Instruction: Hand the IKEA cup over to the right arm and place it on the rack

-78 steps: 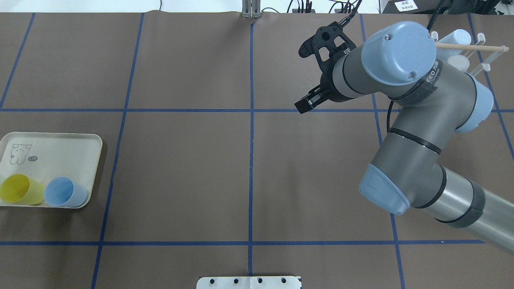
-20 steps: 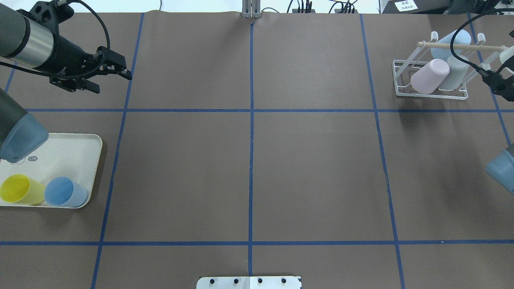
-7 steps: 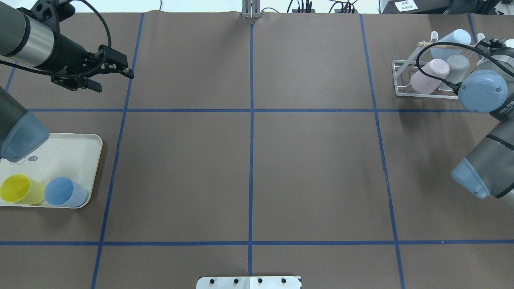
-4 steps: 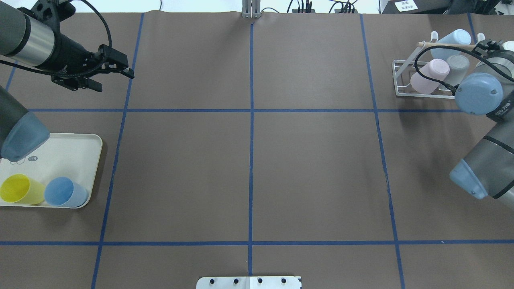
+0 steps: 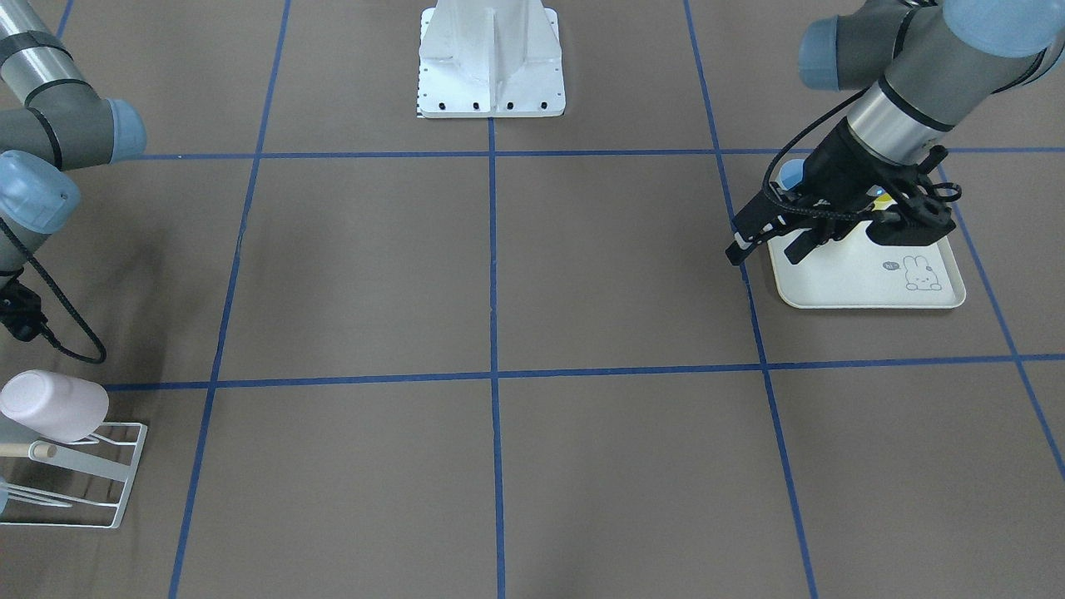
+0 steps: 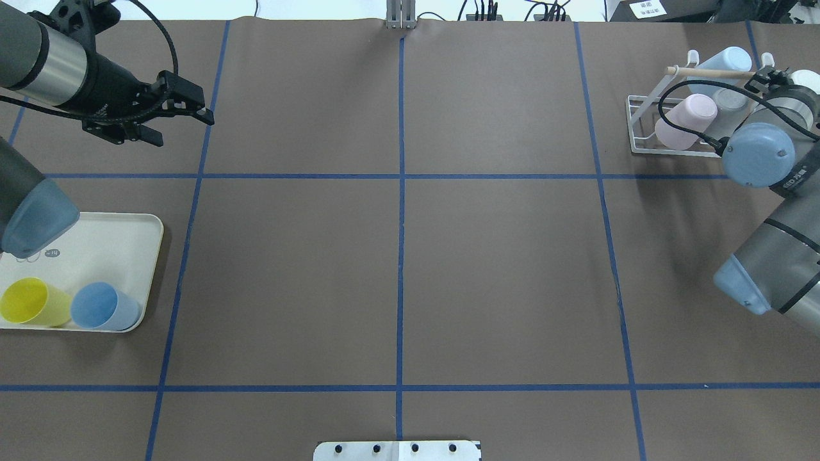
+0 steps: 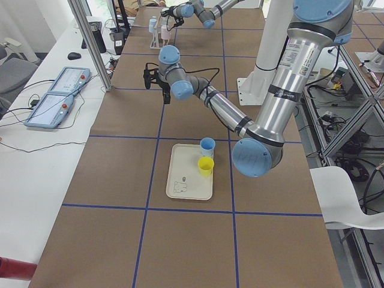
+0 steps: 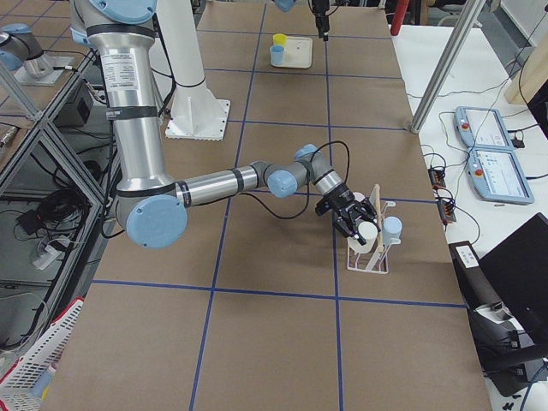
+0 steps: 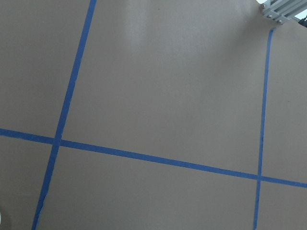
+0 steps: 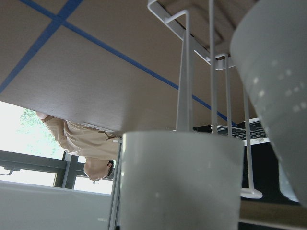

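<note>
IKEA cup (image 6: 804, 78), white, at the tip of the right arm (image 6: 759, 153), by the 3 o'clock end of the rack (image 6: 660, 152). The rack stands at 2 o'clock on the table in the overhead view. Whether the cup touches the wires I cannot tell.

The right gripper (image 8: 355, 223) is masked from above by its own wrist. Its wrist camera shows the cup and another cup filling the foreground, with rack wires just beyond. The jaws are clamped on the cup. I judge that the close approach serves to seat the cup on a free prong.

The pink cup (image 6: 685, 121), grey cup (image 6: 727, 99) and pale blue cup (image 6: 721, 61) occupy the rack's 9 o'clock side beneath the wooden rod (image 6: 711, 72), hence the end position.

The left gripper (image 6: 182, 131), at 10 o'clock, has its jaws apart and empty and hangs over bare table at 12 o'clock from the cream tray (image 6: 128, 237). I read this as parked clear.

The yellow cup (image 6: 25, 301) and blue cup (image 6: 102, 306) stand along the tray's 6 o'clock edge.
</note>
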Available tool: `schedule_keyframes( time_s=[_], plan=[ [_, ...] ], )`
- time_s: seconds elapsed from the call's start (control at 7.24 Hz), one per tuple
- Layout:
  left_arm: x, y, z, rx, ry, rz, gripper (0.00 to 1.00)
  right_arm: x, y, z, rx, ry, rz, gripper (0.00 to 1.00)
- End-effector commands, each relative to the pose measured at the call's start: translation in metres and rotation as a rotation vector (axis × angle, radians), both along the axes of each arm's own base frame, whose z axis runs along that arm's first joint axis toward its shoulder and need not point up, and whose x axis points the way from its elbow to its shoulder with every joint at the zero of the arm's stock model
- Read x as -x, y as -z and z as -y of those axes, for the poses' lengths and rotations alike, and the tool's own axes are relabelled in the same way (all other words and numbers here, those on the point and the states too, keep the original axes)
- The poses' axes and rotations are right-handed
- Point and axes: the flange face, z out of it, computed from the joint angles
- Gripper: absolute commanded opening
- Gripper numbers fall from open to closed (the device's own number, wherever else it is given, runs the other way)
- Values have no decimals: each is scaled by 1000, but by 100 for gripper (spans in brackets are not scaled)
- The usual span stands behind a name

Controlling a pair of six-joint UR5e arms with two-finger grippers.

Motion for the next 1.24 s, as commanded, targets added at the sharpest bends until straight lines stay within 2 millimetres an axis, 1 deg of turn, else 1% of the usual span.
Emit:
schedule_keyframes(
  time_s=[0.0, 0.14, 0.28, 0.55, 0.69, 0.83, 0.97, 1.11],
  plan=[
    [0, 0, 0, 0, 0, 0, 100, 3, 6, 4, -13, 5, 8, 68],
    [0, 0, 0, 0, 0, 0, 100, 3, 9, 4, -20, 4, 14, 92],
    [0, 1, 0, -2, 0, -1, 100, 2, 12, 4, -25, -1, 19, 98],
    [0, 3, 0, -4, 0, -3, 100, 2, 13, 4, -27, -3, 22, 98],
    [0, 3, 0, -4, 0, -3, 100, 2, 20, 3, -36, -1, 33, 98],
    [1, 4, 0, -6, 2, -4, 100, 1, 43, 1, -67, 2, 67, 98],
    [5, 6, -4, -12, 4, -6, 100, -1, 71, -3, -90, 13, 140, 98],
    [10, 4, -7, -17, 5, -1, 100, -4, 93, -4, -106, -11, 254, 98]
  ],
)
